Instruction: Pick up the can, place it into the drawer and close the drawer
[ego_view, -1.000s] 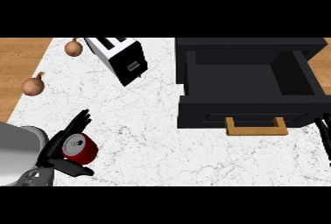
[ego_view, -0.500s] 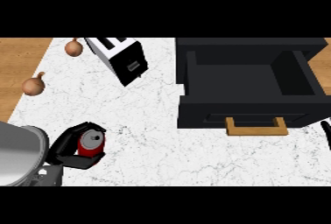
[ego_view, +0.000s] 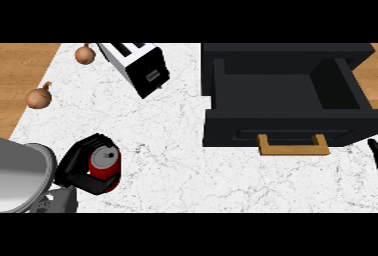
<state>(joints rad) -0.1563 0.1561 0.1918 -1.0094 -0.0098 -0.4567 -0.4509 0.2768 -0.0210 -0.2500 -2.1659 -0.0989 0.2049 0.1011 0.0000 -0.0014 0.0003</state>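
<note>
A red can (ego_view: 104, 162) with a silver top stands upright at the lower left of the marble counter (ego_view: 177, 150). My left hand (ego_view: 80, 170) is curled round it, fingers and thumb wrapping its sides. The black drawer (ego_view: 284, 95) stands pulled open at the upper right, its inside bare, with a wooden handle (ego_view: 293, 145) on its front. Only a black sliver of my right hand (ego_view: 373, 151) shows at the right edge, beside the drawer's front.
A toaster (ego_view: 140, 67) lies tilted at the top centre-left. Two brown onions (ego_view: 86, 54) (ego_view: 40, 96) sit near the counter's left edge, where the wooden surface (ego_view: 22, 75) begins.
My left hand has gone from fingers spread beside the can to curled round it, and the can has shifted slightly right with the hand.
</note>
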